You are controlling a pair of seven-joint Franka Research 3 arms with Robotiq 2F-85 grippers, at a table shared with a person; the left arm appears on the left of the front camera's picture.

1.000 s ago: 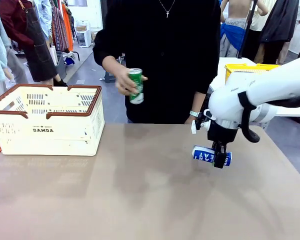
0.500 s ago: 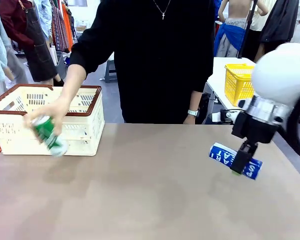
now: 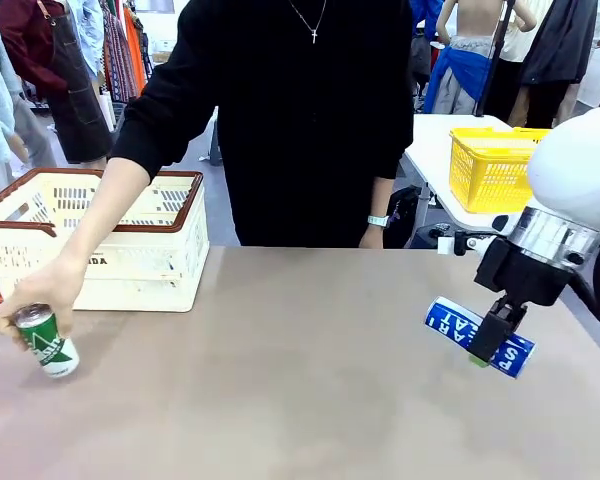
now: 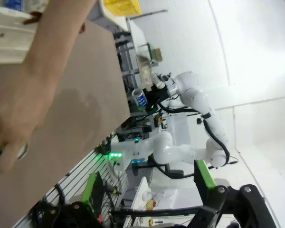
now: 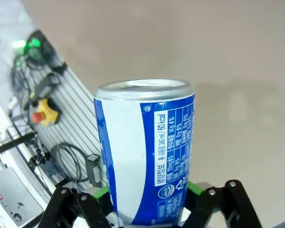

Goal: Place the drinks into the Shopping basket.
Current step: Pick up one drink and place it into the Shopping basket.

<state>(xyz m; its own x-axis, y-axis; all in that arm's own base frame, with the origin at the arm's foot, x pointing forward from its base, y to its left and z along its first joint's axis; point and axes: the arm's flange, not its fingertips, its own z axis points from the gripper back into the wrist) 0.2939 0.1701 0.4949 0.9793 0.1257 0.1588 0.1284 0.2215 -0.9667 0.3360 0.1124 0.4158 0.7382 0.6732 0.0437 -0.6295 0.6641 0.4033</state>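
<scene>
Front view: smooth matte brown table (image 3: 280, 390), w/ 2 drink cans and 2 baskets.

(a) Blue can (image 3: 460, 325): cylindrical, glossy blue w/ white lettering, silver end. It sits tilted off the tabletop at near right, clamped across its body by the right gripper (image 3: 492, 345), whose black fingers are closed on it. Right wrist view shows green pads pressed to both sides of the can and the silver rim tipped toward the camera.

(b) Green can (image 3: 48, 345): cylindrical, green w/ white markings, silver top. It is at near left, tilted, low at the table surface and just in front of the Shopping basket (image 3: 130, 265). The person's hand (image 3: 35, 297) grasps it from above.

(c) Shopping basket: 1 pc., cream perforated plastic, boxy, reddish-brown rim and handles, at far left on the table. No can is seen in it.

(d) Yellow mesh basket (image 3: 495, 165): 1 pc., on a separate white table at far right.

(e) Left gripper (image 4: 147, 190), left wrist view: fingers spread wide apart, nothing between them.
</scene>
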